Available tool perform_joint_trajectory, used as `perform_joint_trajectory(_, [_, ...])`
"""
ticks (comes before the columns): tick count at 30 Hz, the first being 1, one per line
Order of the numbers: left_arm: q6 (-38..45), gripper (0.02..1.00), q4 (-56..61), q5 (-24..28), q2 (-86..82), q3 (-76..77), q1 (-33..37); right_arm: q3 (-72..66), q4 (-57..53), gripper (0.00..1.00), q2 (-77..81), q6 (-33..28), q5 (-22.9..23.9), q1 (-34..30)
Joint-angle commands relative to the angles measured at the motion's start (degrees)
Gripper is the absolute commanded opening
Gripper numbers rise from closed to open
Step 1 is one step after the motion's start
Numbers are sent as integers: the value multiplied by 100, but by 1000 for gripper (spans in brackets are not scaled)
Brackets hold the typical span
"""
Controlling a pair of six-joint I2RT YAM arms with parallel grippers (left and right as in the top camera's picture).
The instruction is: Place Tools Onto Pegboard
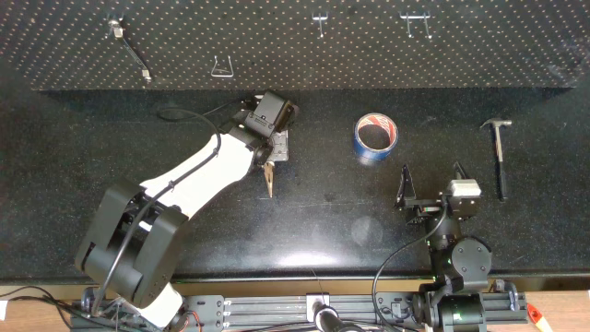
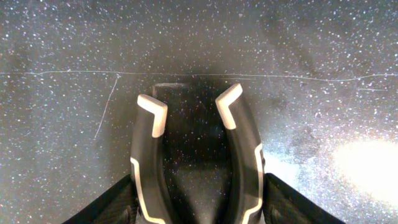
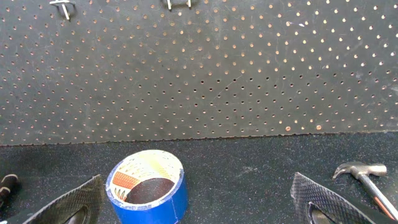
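Now my left pincer hangs open, empty, over bare black tabletop; my right pincer rests open facing the tape.

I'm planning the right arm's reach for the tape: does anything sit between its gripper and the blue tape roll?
Nothing visible does. Bare black tabletop lies between the open right gripper and the blue tape roll. The hammer lies on the gripper's other side, away from that path.

White-shelled left arm, black joints, black cables, white-tipped dark fingers
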Motion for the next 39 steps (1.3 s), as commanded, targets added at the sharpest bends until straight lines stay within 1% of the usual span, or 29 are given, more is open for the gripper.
perform_joint_trajectory(1, [-98,606,13,-83,153,111,-15,-24,-15,976,-39,-61,-13,44])
perform_joint_trajectory(2, [-98,601,13,-83,153,111,-15,-24,-15,976,-39,-61,-13,44])
perform_joint_trajectory(3, [-98,577,13,-83,153,111,-15,-24,-17,976,-39,-61,-13,44])
perform_joint_trajectory(16, [-98,557,13,-83,153,111,-15,-24,-17,976,-39,-61,-13,44])
perform_joint_trajectory(17, [-98,520,15,-83,153,111,-15,-24,-15,976,-39,-61,-13,44])
perform_joint_trajectory(26, [-98,478,15,-66,153,111,-15,-24,-17,976,-39,-61,-13,44])
perform_joint_trajectory(29, [-98,400,13,-63,153,111,-15,-24,-17,976,-39,-61,-13,44])
perform_joint_trajectory(31, [-96,215,9,-66,151,111,-20,-24,-15,976,-39,-61,-13,44])
perform_joint_trajectory(32, [-96,27,-39,-68,129,111,-20,-24,-15,976,-39,-61,-13,44])
perform_joint_trajectory(35, [-59,27,-260,-70,-131,111,-26,-24,-17,976,-39,-61,-13,44])
perform_joint_trajectory(37, [-4,29,-640,-101,-398,111,-103,-24,-17,976,-39,-61,-13,44])
perform_joint_trajectory(39, [74,27,-1062,-503,-787,111,-315,-24,-17,976,-39,-61,-13,44])
